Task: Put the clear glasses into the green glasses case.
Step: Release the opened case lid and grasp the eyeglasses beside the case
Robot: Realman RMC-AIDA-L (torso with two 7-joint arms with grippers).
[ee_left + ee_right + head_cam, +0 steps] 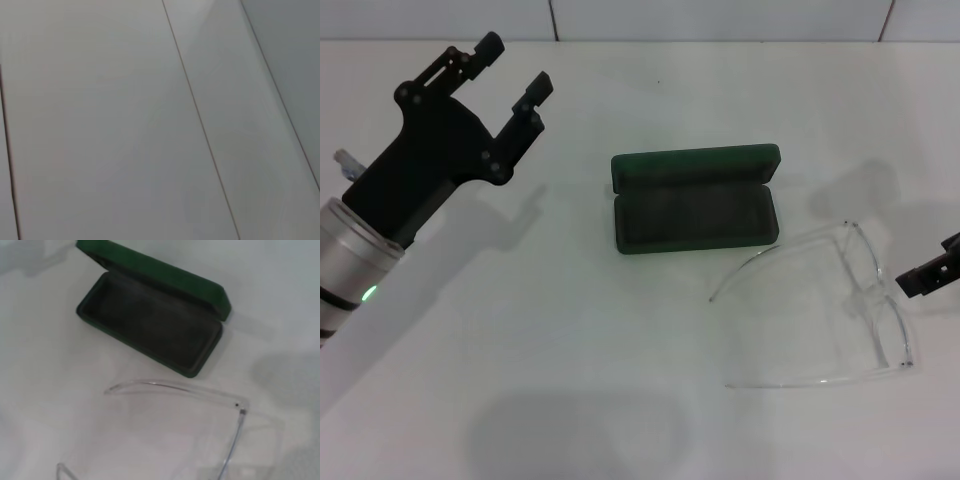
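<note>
The left arm reaches in from the near left of the head view and slants up and away over the white bench (570, 330), its silver forearm ending in a black left gripper (514, 72) held well above the surface. Its 2 fingers (488, 44) are part open, with nothing between them. The left wrist view shows only pale flat panels with thin dark seams. The right gripper (930, 272) shows only as a small black part at the right edge of the head view; its fingers are apart. The clear glasses (850, 300) lie on the bench with both arms unfolded, the lens end just beside the right gripper; contact cannot be confirmed. The green glasses case (695, 205) sits open at the centre of the bench, lid raised at the far side, dark lining exposed, nothing inside. The glasses lie just beside its near right corner, well apart from the left gripper.
</note>
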